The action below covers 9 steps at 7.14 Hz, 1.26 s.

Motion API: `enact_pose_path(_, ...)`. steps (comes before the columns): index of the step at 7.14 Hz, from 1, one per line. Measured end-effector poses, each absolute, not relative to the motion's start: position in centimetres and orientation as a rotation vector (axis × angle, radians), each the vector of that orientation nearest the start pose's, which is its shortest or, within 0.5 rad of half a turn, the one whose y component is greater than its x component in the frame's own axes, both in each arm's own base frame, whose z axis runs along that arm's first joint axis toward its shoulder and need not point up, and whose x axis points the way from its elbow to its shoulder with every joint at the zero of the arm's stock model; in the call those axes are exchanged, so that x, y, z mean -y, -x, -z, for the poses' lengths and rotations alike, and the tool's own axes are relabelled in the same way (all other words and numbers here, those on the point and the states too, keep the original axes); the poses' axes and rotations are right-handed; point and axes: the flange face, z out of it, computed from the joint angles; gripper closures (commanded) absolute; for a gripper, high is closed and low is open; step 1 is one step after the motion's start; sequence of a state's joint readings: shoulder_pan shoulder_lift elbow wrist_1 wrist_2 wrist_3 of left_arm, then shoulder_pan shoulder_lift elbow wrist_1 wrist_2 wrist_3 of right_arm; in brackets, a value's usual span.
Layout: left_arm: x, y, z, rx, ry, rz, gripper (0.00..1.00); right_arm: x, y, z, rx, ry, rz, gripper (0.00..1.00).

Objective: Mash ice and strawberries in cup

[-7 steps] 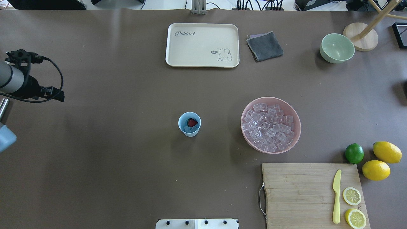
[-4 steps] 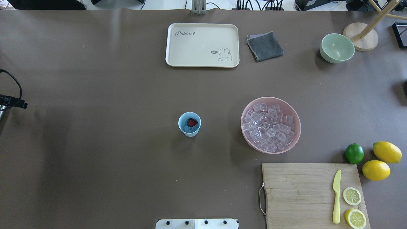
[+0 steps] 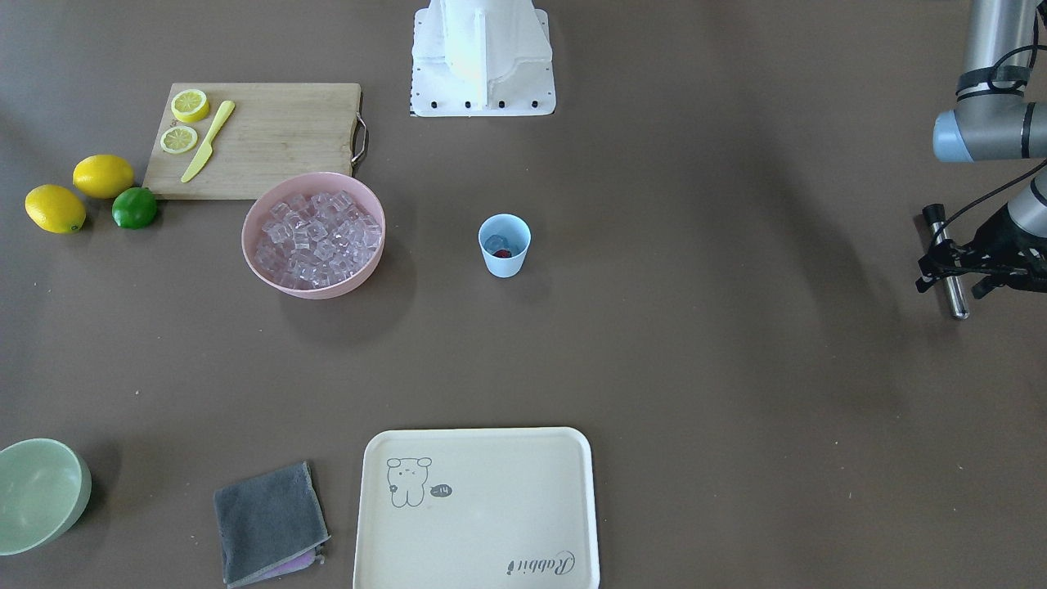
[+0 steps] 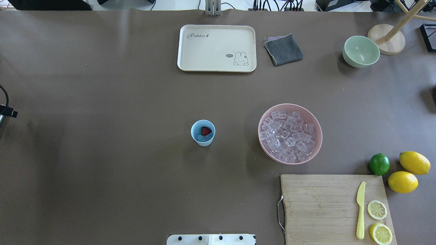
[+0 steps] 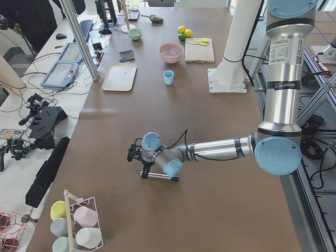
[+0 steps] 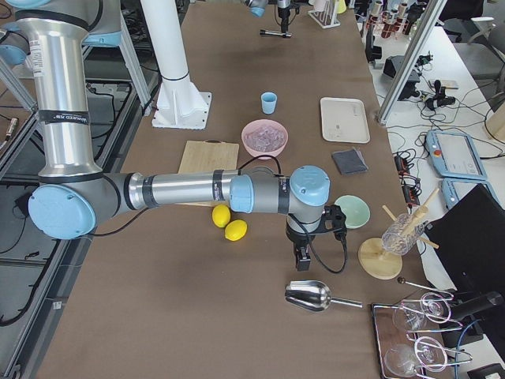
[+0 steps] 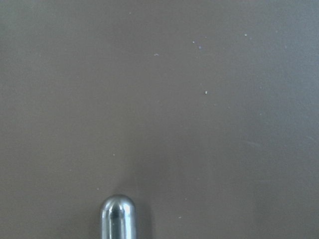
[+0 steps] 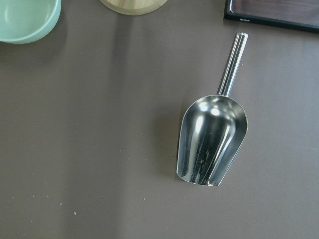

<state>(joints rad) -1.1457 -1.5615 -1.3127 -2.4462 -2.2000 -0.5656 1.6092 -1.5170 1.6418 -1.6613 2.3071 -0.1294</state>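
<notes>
Left gripper (image 5: 145, 168): positioned low over the left end of the table (image 4: 102, 170), at a smooth metal rod (image 7: 118, 219) with a rounded tip that lies flat beneath it. Its fingers are wide open; contact with the rod cannot be told. The cup (image 4: 203, 132) stands well apart from this gripper, toward the robot's right, near the table's middle. It is a light-blue plastic tumbler, tapered and upright, with its long axis vertical and its mouth up. Inside it a red strawberry (image 4: 205, 130) rests on clear ice (image 4: 201, 137); which way the berry points cannot be told. Farther right, a pink bowl (image 4: 318, 126) holds a heap of more ice.

Right gripper (image 6: 302, 257): hangs over the right end; finger spacing cannot be told. A shiny metal scoop (image 8: 212, 144) lies just below it, hollow side up. A pale green bowl (image 6: 350, 212) is near. The cup is far off toward the robot's left.
</notes>
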Motion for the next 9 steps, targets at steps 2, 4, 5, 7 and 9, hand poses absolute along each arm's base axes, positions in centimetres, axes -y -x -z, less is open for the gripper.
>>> enact_pose_path(2, 48.2, -13.1, -71.06, -0.801, -0.213, -0.038, 0.72, 51.22, -8.61, -60.67, 0.731, -0.097, 0.1, 0.0)
enact_pose_path(4, 48.04, -13.03, -71.24, -0.804, -0.212, -0.035, 1.0, 51.51, -8.63, -60.45, 0.729, -0.1, 0.099, 0.0)
enact_pose_path(5, 48.0, -13.01, -71.2, -0.805, -0.216, -0.039, 1.0, 51.58, -8.64, -60.39, 0.729, -0.102, 0.1, 0.0)
enact_pose_path(7, 47.96, -13.03, -71.07, -0.805, -0.221, -0.044, 0.87, 51.54, -8.63, -60.35, 0.73, -0.102, 0.1, 0.0)
enact_pose_path(9, 48.19, -13.2, -70.73, -0.811, -0.22, -0.047, 0.53, 51.58, -8.64, -60.28, 0.729, -0.103, 0.1, 0.0)
